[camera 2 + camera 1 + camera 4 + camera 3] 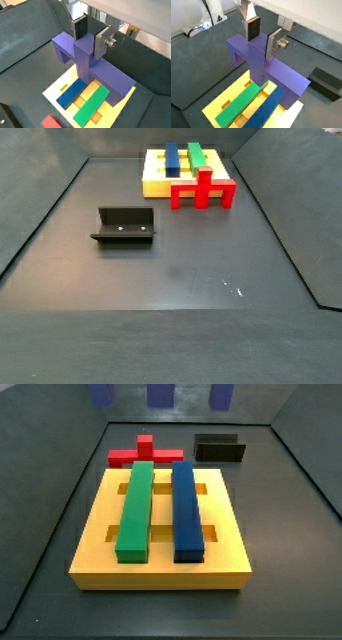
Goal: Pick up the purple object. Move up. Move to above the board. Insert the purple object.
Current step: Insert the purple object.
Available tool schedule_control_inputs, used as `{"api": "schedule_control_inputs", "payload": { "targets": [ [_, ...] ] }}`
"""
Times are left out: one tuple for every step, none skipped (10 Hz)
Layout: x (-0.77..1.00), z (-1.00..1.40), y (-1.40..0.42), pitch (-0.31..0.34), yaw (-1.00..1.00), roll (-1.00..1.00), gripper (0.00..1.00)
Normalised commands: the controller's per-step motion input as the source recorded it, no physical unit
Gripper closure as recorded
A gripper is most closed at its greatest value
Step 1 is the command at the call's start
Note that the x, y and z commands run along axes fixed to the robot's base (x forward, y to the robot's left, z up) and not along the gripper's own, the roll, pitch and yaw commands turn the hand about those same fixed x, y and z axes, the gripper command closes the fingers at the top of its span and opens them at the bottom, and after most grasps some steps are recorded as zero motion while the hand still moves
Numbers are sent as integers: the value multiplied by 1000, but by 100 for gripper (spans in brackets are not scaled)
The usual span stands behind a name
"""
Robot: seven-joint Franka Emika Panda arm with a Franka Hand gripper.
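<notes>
purple object (261,62) hangs in my gripper (263,36), stem pinched between the fingers (253,27), high over the board (160,562); in a side view only its three prongs show at the top edge. the board lies at the far end of the worktop in the other side view, green bar (135,509) and blue bar (186,509) already seated on it. my worry: the prongs must drop into slots beside those bars, and any twist or offset would land them on the bars or yellow rim. pushing then could shift the piece in my grip or jam it. the red block (144,452) near the board's edge looks clear.
</notes>
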Motion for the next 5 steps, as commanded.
{"api": "schedule_control_inputs", "payload": {
  "targets": [
    [54,-720,-494,-6,146,303,100],
    [51,-766,-529,-50,209,253,100],
    [89,-769,-549,-59,186,243,100],
    [197,-980,-371,-97,14,93,100],
    [203,-891,-266,-97,0,0,100]
  ]
}}
